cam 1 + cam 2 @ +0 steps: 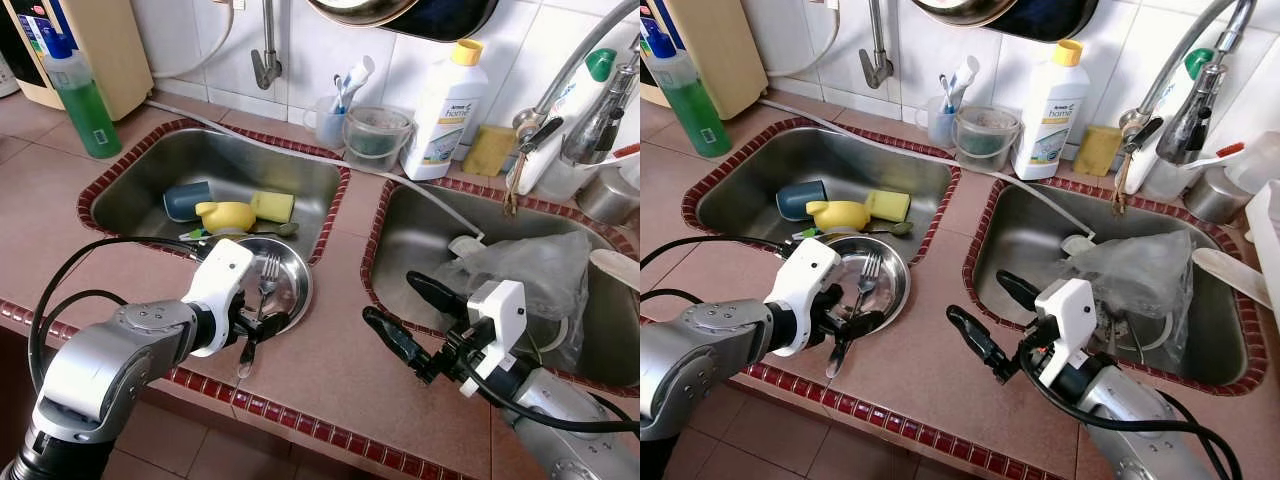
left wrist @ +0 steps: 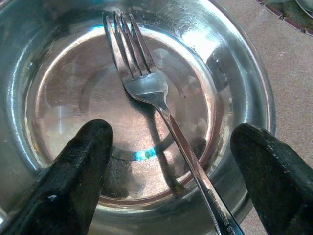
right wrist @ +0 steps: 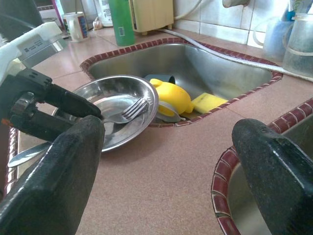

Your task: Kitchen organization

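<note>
My left tool (image 1: 262, 325) hangs spread wide over the steel bowl (image 1: 296, 290), lower left of centre, straddling the fork (image 2: 146, 88) whose handle overhangs the rim. I should centre on the handle, then close gently. My right tool (image 1: 415, 315) waits agape above the table (image 1: 340, 360).
</note>
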